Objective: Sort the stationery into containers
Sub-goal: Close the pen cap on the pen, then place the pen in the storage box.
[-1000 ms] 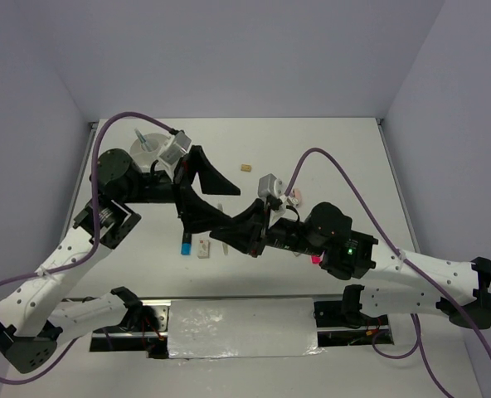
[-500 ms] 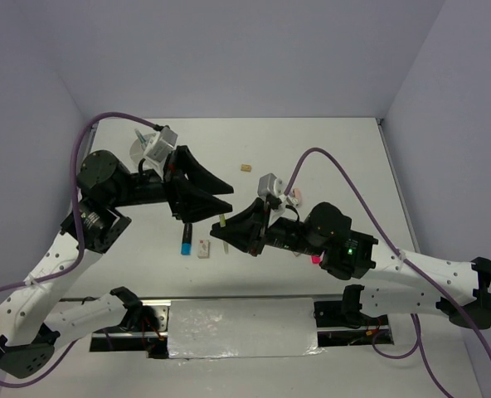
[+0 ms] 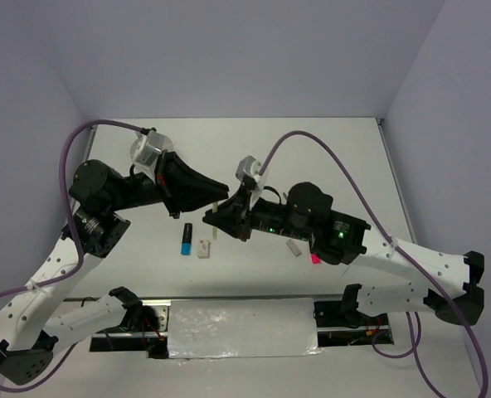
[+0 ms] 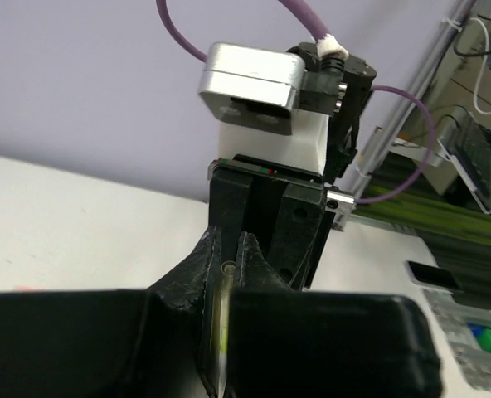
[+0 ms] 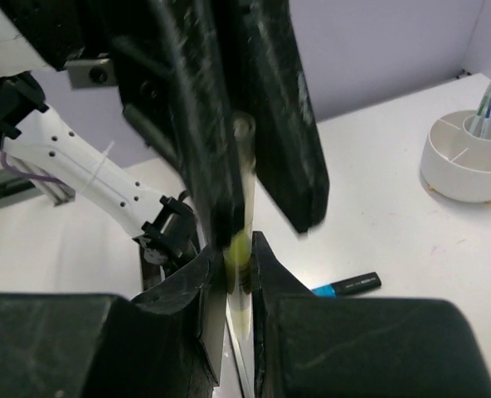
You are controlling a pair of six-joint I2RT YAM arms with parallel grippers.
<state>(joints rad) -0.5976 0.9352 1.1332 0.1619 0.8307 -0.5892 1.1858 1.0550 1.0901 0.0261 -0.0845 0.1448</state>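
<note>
Since a sec ago I see the L gripper [image 4: 227, 249] has gone from wide open to clamped on the thin yellow-green stick [image 5: 244, 166], mid-frame in top view. R gripper [image 5: 239, 259] jaws are near-closed, pinching the same stick.

White table [image 3: 345, 157], pale lilac walls [image 3: 254, 58], silvery sheet [image 3: 241, 327] at near edge

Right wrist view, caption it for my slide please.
The left gripper and right gripper both pinch the thin yellow-green stick, white divided cup beyond.
</note>
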